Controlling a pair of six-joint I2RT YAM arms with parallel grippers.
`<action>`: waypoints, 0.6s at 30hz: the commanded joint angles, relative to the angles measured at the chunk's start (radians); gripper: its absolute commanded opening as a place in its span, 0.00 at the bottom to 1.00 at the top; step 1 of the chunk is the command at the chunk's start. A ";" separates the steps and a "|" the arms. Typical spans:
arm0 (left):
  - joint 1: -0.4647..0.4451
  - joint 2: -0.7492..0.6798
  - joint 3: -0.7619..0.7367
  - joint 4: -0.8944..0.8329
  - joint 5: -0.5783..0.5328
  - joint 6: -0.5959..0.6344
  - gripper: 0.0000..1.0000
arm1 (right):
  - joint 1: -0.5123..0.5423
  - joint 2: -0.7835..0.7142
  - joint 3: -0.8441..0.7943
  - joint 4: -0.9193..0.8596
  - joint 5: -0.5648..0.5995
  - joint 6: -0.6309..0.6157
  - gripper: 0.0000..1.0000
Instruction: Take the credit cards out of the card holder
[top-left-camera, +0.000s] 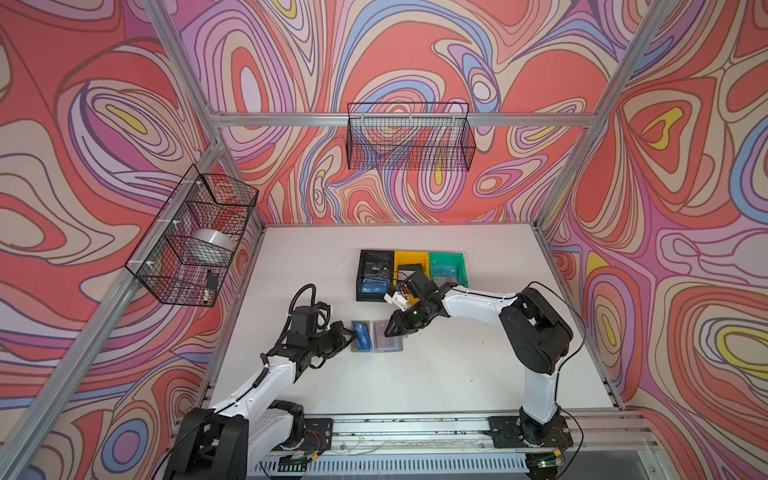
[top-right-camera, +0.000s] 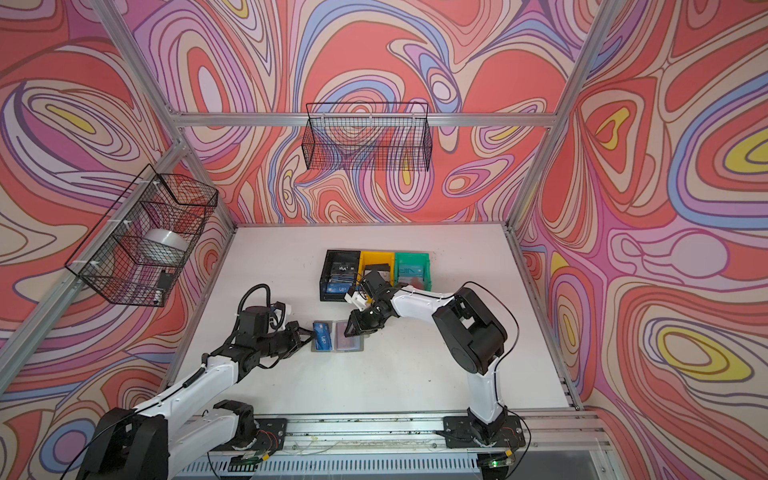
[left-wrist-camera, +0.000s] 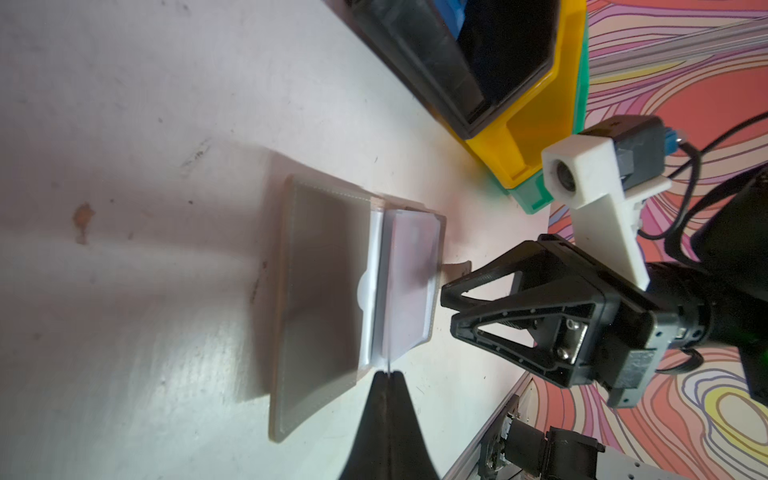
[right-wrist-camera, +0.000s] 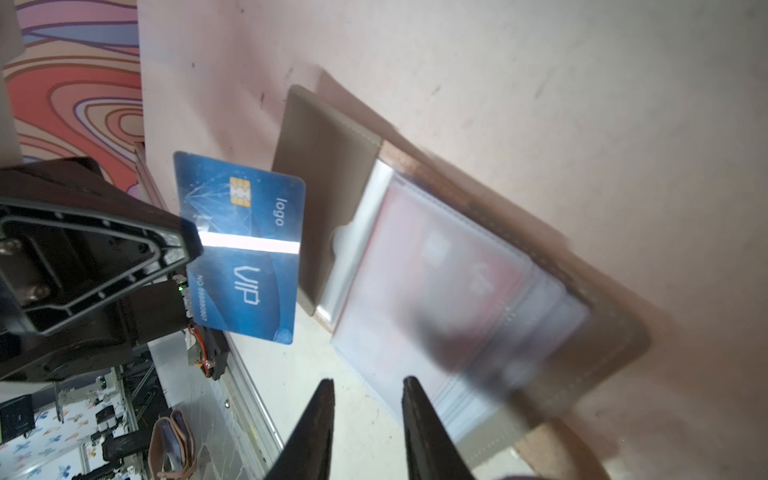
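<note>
1. The left gripper (right-wrist-camera: 195, 245) is squeezed tight on one edge of a thin blue plastic card with a gold chip and the word "VIP" on it (right-wrist-camera: 249, 266). In the left wrist view its two fingers (left-wrist-camera: 376, 411) press together on the card, which shows only as a thin line.
2. The blue card is out of the small grey leather-like card holder (right-wrist-camera: 320, 187). In both top views it sits over the card holder's left half (top-left-camera: 363, 336).
3. The right gripper (right-wrist-camera: 368, 382) has its fingers a little apart, and nothing is between them. In a top view it points down at the card holder's right half (top-left-camera: 388, 330).
4. The card holder lies open and flat on the white table (top-left-camera: 457, 374), between the two grippers. Clear plastic pages fan out inside it. A reddish card (right-wrist-camera: 457, 270) shows through the top page, but it is too blurry to read.
5. Behind the card holder, three plastic bins stand in a row, side by side: a black bin (top-left-camera: 360, 270), a yellow bin (top-left-camera: 399, 266) and a green bin (top-left-camera: 463, 270). The black one is nearest the card holder.
6. Another blue card marked VIP (top-left-camera: 372, 288) lies in the black bin. A pale card marked VIP (top-left-camera: 444, 272) lies in the green bin.
</note>
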 joint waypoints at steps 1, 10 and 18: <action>0.006 -0.032 -0.001 0.062 0.033 -0.062 0.00 | 0.004 0.001 0.040 -0.039 -0.098 -0.038 0.34; 0.006 -0.003 -0.066 0.305 0.051 -0.154 0.00 | 0.004 0.051 0.064 0.014 -0.214 -0.028 0.37; 0.006 0.034 -0.096 0.421 0.040 -0.203 0.00 | 0.004 0.072 0.056 0.106 -0.279 0.013 0.38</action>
